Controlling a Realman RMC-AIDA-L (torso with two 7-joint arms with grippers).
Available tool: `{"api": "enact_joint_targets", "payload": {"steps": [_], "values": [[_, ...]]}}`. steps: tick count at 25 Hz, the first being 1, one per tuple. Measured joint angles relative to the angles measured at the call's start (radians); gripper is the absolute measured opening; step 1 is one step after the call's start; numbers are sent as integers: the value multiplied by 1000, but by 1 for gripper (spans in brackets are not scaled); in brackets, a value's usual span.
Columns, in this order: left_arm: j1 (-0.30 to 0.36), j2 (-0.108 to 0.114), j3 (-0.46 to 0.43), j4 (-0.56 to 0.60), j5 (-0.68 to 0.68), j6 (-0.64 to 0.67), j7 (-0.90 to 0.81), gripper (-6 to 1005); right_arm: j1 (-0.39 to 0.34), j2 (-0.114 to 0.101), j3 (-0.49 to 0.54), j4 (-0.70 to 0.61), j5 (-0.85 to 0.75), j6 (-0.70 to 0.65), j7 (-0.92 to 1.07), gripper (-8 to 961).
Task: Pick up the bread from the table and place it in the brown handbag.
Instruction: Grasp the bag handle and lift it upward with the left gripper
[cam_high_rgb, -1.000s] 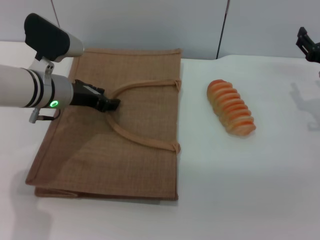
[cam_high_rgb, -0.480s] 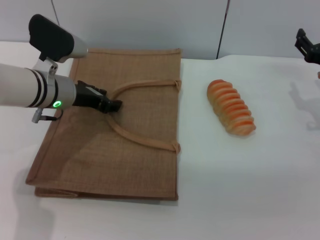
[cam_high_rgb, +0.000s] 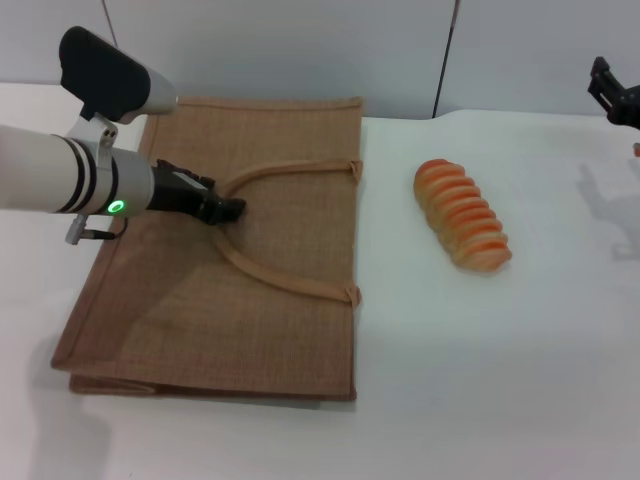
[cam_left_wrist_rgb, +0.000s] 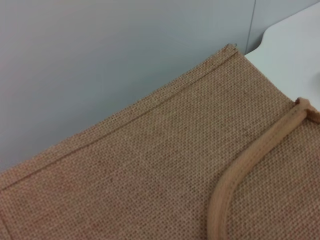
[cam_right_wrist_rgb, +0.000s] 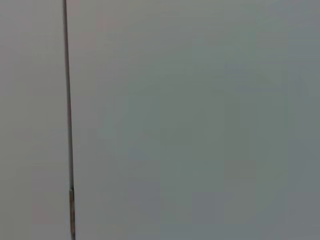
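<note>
Lying well right of left hand (cam_high_rgb: 232, 209), bread (cam_high_rgb: 463, 215); hand at bag handle (cam_high_rgb: 262, 175), grip unclear.

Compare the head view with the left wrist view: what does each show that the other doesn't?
Only the head view shows the bread lying on the white table to the right of the brown handbag, the left gripper at the top of the handle arch, and the right gripper parked at the far right edge. Only the left wrist view shows the jute weave and the stitched edge trim close up. Both show the handbag lying flat, one strap handle and the grey wall behind.
</note>
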Motion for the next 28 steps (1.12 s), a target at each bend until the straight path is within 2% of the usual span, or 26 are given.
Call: {"api": "enact_joint_targets", "payload": {"steps": [17, 20, 28], "values": [[-3, 0, 7, -5, 0, 0, 1, 522, 2, 0, 0, -1, 0, 0, 0, 740], [-19, 1, 1, -32, 0, 1, 1, 429, 2, 0, 0, -2, 0, 0, 0, 740], [-40, 2, 3, -63, 0, 10, 1, 368, 2, 0, 0, -2, 0, 0, 1, 741]]}}
